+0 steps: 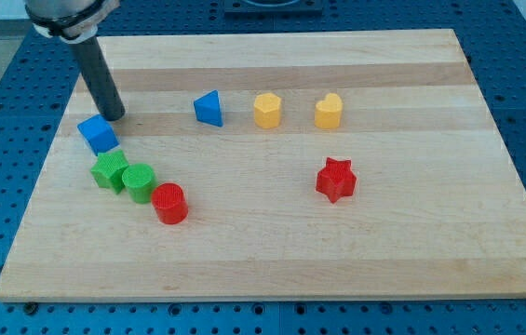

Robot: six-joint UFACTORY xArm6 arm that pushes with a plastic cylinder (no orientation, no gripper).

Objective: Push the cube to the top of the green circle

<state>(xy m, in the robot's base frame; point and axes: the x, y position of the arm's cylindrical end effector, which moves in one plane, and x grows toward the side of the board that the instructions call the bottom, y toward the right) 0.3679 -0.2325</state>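
The arm carries no jaws at all, only a dark rod, so nothing is held; the tip (114, 115) rests on the wooden board (272, 261) just above and to the right of the blue cube (98, 134), touching or very nearly touching its upper right corner. The cube sits near the board's left edge, just above the green star (109, 171), with the green cylinder (139, 181), the task's green circle, just to the star's lower right and a red cylinder (169, 203) beyond that. The cube is therefore up and to the left of its goal, which seems to be the bare spot directly above the green cylinder. From its present side, a push would likely drive the cube down and left, into the green star or towards the board's edge, and the star could then shove the green cylinder and move the target itself. The tip probably needs to come round to the cube's left first. A blue triangular block (209, 108), a yellow hexagonal block (267, 110), a yellow heart-like block (329, 111) and a red star (336, 180) lie well apart to the right, out of the way.
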